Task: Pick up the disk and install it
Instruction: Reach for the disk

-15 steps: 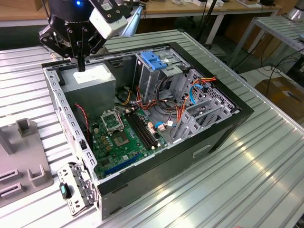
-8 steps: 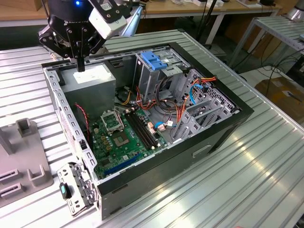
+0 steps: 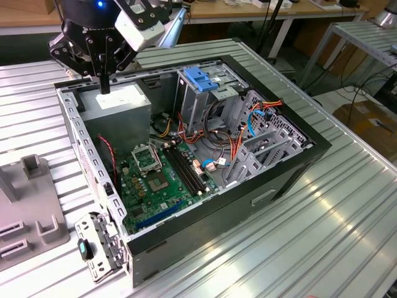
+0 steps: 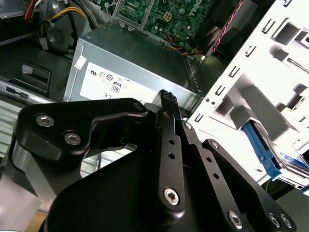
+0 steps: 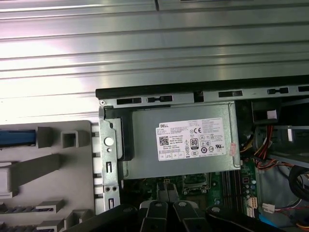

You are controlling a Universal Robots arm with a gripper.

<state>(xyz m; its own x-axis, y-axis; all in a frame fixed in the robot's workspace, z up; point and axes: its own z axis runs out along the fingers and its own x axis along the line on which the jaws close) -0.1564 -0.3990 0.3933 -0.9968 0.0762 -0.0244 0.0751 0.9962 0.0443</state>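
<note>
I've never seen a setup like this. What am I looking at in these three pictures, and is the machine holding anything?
It is one robot arm whose black gripper hangs, fingers together and empty, over the grey power-supply box inside an open computer case. The case lies on a ribbed metal table, a grey fixture beside it. The exterior view looks from off the arm; both wrist views ride on it, looking past the gripper. The blue-railed piece in the second wrist view looks like the disk, not yet picked up.
</note>
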